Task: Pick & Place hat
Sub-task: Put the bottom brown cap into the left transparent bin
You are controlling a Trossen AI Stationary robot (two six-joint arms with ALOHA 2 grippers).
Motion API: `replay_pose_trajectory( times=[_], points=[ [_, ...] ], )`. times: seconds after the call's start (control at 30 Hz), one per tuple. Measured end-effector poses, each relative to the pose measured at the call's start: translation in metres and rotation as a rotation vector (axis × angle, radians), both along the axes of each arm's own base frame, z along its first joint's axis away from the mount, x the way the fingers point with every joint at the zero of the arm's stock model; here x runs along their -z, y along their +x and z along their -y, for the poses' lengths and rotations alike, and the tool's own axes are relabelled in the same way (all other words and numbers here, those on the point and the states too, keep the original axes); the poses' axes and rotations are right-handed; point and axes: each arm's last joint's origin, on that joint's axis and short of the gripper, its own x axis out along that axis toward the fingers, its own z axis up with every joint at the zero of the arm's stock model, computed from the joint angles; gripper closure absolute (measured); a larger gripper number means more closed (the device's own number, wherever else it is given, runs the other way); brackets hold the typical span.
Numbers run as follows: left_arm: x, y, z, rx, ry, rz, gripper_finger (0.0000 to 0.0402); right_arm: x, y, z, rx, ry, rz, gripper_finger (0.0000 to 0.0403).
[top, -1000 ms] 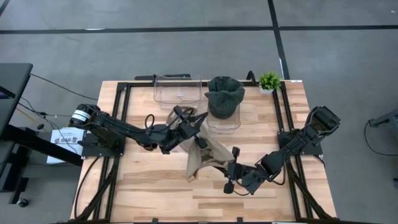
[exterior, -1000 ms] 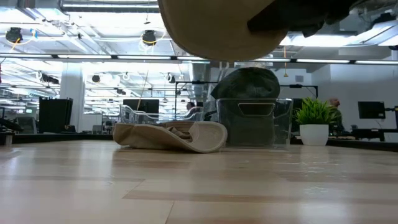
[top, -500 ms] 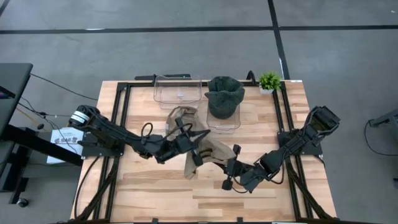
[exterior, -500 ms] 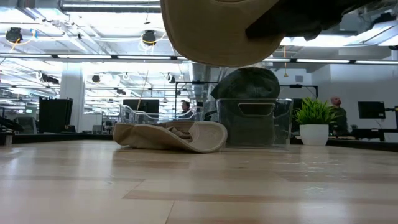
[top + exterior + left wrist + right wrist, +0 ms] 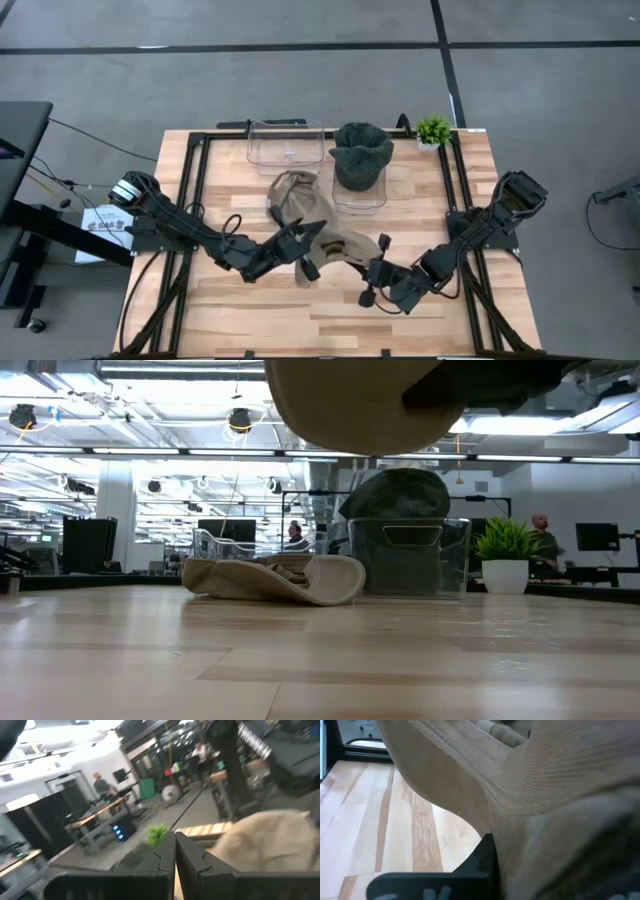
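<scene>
Drooping from the right gripper (image 5: 372, 272), jaws clamped, a tan ribbed hat (image 5: 341, 247); left jaws together.

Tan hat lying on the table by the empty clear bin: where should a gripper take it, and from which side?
Probably grip the tan hat by its brim edge, which curls up off the wood on the side toward the green-hat bin; the rest lies flat. Come in low from that side. The left gripper is shut and free; the right gripper holds the other hat.
</scene>
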Motion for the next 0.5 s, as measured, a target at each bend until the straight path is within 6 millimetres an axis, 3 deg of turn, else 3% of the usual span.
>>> replay_pose_trajectory(
  times=[0.27,0.5],
  points=[
    [0.0010,-0.0030,0.0032,-0.042,-0.005,-0.014,0.0395,-0.0075,-0.0012,-0.0089,-0.031,-0.018,0.011,0.0401],
    [-0.0076,-0.0014,0.0031,0.089,-0.025,0.085,0.0395,-0.0067,0.0015,-0.0059,-0.042,0.010,0.002,0.0401]
  ],
)
